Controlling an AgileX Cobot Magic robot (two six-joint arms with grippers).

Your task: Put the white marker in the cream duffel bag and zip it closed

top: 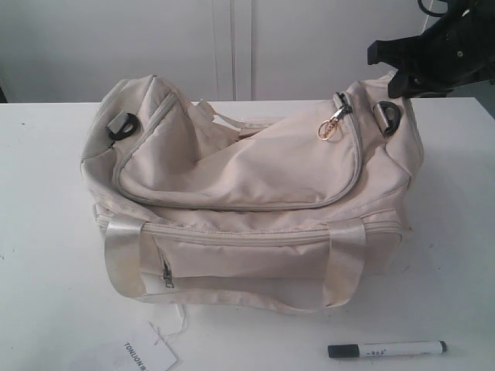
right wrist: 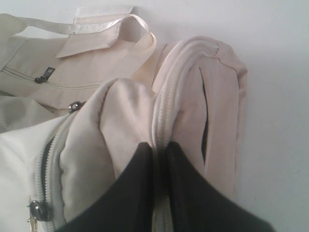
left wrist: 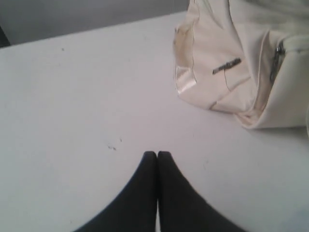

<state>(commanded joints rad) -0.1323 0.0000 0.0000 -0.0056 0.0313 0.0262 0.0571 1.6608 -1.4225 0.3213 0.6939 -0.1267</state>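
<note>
The cream duffel bag (top: 255, 193) stands in the middle of the white table, its gold ring pull (top: 329, 127) hanging near the right end of the curved top zipper. On the table in front of the bag's right corner lies the white marker (top: 387, 349), black cap pointing left. My right gripper (right wrist: 160, 146) is shut on the zipper seam at the bag's right end (right wrist: 188, 96), and shows as a black shape (top: 398, 77) at that end in the exterior view. My left gripper (left wrist: 157, 153) is shut and empty above bare table, apart from the bag's end (left wrist: 231, 72).
A white paper hang tag (top: 147, 357) on a string lies at the table's front edge, left of the marker. The bag's strap handles (top: 124, 259) drape over its front. A white wall panel (top: 232, 46) rises behind the table (top: 46, 270).
</note>
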